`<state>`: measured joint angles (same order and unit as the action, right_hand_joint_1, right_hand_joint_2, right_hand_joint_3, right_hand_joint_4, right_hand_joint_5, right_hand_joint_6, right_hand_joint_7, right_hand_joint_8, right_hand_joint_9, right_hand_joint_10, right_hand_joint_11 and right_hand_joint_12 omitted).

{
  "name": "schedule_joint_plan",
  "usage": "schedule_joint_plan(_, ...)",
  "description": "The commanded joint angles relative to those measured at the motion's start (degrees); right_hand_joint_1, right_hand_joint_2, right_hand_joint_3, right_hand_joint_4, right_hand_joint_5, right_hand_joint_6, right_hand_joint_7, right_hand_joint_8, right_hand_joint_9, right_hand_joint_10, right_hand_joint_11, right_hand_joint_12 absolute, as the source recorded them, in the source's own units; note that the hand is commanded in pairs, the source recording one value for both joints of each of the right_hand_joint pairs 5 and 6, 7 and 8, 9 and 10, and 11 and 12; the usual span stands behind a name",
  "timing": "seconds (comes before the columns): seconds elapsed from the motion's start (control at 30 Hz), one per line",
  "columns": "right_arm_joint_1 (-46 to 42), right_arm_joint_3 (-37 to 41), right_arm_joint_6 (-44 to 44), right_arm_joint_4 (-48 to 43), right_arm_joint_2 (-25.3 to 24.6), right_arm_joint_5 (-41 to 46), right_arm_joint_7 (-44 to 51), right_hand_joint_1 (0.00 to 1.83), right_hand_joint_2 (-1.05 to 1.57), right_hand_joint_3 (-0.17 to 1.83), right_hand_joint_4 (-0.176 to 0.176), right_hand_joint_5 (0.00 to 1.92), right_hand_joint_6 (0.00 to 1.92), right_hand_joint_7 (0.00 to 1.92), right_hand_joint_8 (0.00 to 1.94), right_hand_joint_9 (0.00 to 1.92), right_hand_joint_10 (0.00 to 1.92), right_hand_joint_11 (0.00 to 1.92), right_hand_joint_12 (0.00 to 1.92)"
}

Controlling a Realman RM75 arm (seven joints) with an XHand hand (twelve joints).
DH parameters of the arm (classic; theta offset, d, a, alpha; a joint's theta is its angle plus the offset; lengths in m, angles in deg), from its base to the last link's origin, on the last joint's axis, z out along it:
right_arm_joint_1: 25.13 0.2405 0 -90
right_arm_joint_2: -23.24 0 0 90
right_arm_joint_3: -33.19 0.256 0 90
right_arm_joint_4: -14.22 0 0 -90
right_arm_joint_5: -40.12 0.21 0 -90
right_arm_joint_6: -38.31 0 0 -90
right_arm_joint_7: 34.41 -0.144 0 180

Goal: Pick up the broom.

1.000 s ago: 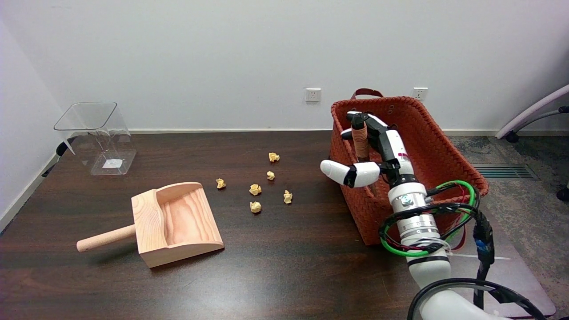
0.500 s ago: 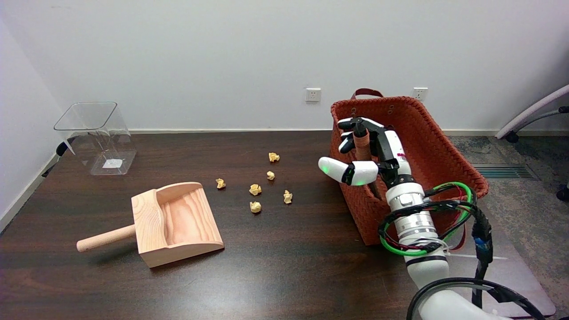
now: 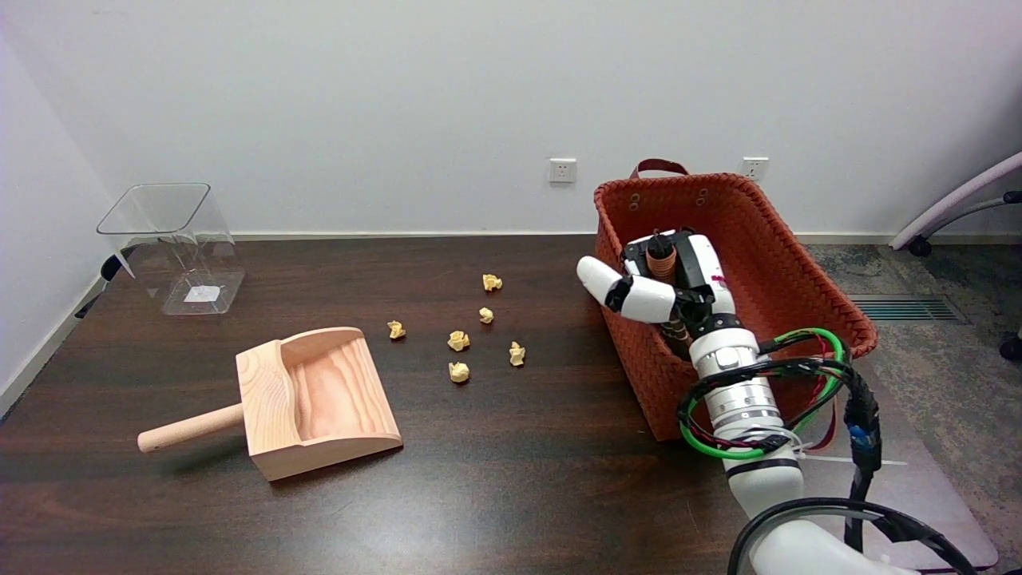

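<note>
The broom's brown ribbed handle [image 3: 662,263] stands up inside the woven orange basket [image 3: 766,239]; only its top end shows. My right hand [image 3: 669,278] is inside the basket with its fingers curled around that handle, and the thumb juts out to the left over the basket's near-left rim. The broom's lower part and bristles are hidden by the hand and the basket wall.
A wooden dustpan [image 3: 315,399] with a round handle lies at the front left. Several crumpled yellow paper balls [image 3: 458,341] are scattered mid-table. A clear plastic bin [image 3: 172,243] stands at the far left. The basket occupies the table's right side.
My fingers have closed around the broom handle, and the hand has shifted slightly in the basket. The thumb has swung up from beside the basket's wall to its rim.
</note>
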<state>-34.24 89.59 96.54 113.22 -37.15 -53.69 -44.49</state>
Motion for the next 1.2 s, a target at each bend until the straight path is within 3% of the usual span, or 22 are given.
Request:
schedule_joint_plan(0.03,0.3,-0.3,0.3,-0.8,-0.1,0.3,-0.9,1.01,0.16,0.85,0.000,1.92,1.92,1.92,1.92,1.92,1.92,1.92,1.92)
schedule_joint_plan(0.27,0.4,-0.3,0.9,-1.2,-0.3,-0.1,-0.8,1.11,-0.04,0.91,0.000,1.92,1.92,1.92,1.92,1.92,1.92,1.92,1.92)
schedule_joint_plan(0.37,0.6,-0.3,1.3,-1.2,-0.3,-0.2,-0.5,1.17,0.11,0.86,0.000,1.92,1.92,1.92,1.92,1.92,1.92,1.92,1.92)
schedule_joint_plan(0.43,0.6,-0.3,1.5,-1.2,-0.2,-0.2,-0.5,1.22,0.44,0.86,0.000,1.92,1.92,1.92,1.92,1.92,1.92,1.92,1.92)
schedule_joint_plan(0.63,0.7,0.4,1.8,-1.2,-0.2,-0.6,-0.9,1.27,1.07,0.74,0.000,1.92,1.92,1.92,1.92,1.92,1.92,1.92,1.92)
schedule_joint_plan(0.97,0.7,4.2,0.2,2.2,0.0,-3.9,0.7,1.21,1.37,0.61,0.000,1.92,1.92,1.92,1.92,1.92,1.92,1.92,1.92)
schedule_joint_plan(1.2,1.7,5.2,-1.2,7.0,0.3,-6.3,11.1,1.20,1.41,0.61,0.000,1.92,1.92,1.92,1.92,1.92,1.92,1.92,1.92)
